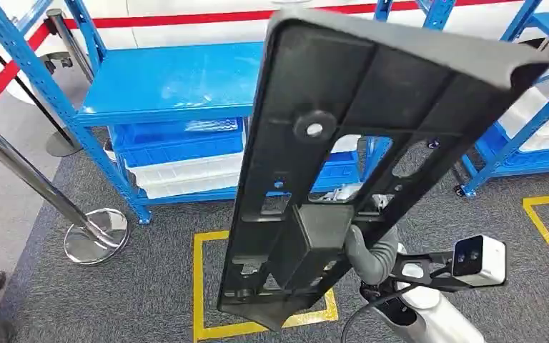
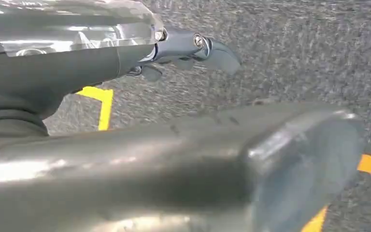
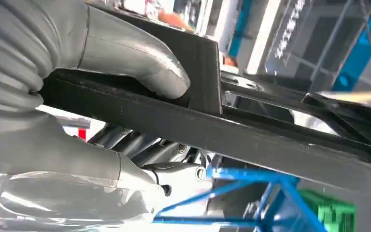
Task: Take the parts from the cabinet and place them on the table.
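One hand, the right hand [image 1: 372, 250], comes up from the lower right of the head view and holds a long black plastic part [image 1: 343, 143] raised and tilted in front of the blue shelving [image 1: 171, 86]. Its thumb [image 3: 140, 58] lies across one face of the part and its darker fingers [image 3: 130, 142] curl against the opposite face, so the panel is clamped between them. White writing on a blurred background sign cannot be read. The left hand [image 2: 188, 48] hangs over grey carpet [image 2: 294, 48], open and holding nothing.
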Controlling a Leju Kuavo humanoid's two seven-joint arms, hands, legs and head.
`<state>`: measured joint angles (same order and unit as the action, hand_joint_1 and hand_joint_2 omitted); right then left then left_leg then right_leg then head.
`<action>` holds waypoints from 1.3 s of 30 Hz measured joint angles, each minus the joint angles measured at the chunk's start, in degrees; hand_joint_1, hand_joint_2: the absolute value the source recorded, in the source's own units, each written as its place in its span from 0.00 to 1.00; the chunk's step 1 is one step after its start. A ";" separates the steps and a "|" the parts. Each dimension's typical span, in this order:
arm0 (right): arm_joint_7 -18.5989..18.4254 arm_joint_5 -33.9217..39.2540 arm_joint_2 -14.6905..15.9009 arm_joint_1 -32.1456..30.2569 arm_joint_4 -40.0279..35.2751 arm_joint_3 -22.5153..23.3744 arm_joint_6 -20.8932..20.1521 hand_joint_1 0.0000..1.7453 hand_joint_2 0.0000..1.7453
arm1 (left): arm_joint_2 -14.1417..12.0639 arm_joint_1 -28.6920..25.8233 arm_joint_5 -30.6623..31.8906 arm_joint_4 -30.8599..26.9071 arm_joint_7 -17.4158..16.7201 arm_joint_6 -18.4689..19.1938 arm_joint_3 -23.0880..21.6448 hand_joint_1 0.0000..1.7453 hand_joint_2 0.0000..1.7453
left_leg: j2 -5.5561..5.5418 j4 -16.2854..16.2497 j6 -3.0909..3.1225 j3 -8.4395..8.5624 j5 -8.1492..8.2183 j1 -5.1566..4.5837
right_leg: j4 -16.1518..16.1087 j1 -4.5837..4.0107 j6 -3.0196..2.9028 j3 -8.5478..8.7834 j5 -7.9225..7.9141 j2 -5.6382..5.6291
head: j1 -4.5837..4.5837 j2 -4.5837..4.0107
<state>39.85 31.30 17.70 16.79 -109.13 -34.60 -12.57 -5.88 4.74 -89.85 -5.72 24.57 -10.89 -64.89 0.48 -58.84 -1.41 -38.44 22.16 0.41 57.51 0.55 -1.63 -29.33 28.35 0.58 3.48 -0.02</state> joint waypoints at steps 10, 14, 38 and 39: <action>0.02 -0.50 0.13 -3.45 -1.71 2.74 -3.81 0.94 1.00 | -1.14 0.57 -0.07 0.02 1.07 1.01 -0.98 0.00 0.00 | -0.54 1.86 0.20 12.27 7.54 -0.19 | 0.93 -0.52 0.42 -7.69 -5.93 -0.16 | 0.00 0.00; 0.11 -0.11 0.13 -4.34 -2.27 4.48 -5.75 0.94 1.00 | -1.27 0.44 -0.07 0.04 1.11 0.63 -1.01 0.00 0.00 | -0.47 3.46 1.76 11.67 6.62 -0.23 | 0.15 -0.44 1.95 -7.85 -7.80 -0.06 | -0.02 0.00; 0.04 0.33 -0.02 -1.35 3.78 10.60 -11.43 0.94 1.00 | -1.29 -0.08 -0.07 0.11 -0.57 -1.75 0.02 0.00 0.00 | -0.31 -8.39 -0.49 2.54 6.44 0.27 | 0.67 0.12 -0.20 -4.02 -3.00 -3.47 | -0.02 0.00; 0.04 -0.11 -0.02 -1.26 3.80 10.54 -11.11 0.94 1.00 | -1.31 -0.08 -0.07 0.11 -0.57 -1.75 0.06 0.00 0.00 | -1.42 -2.84 -0.20 5.25 3.78 0.30 | 0.80 0.13 -0.04 -3.97 -2.95 -3.99 | -0.02 0.00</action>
<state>39.89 31.19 17.68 15.53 -105.33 -24.06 -23.67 -7.19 4.67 -89.92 -5.62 24.00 -12.63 -64.83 -0.93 -61.68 -1.61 -33.19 25.94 0.71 58.31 0.68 -1.67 -33.30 25.40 -3.41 3.45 -0.02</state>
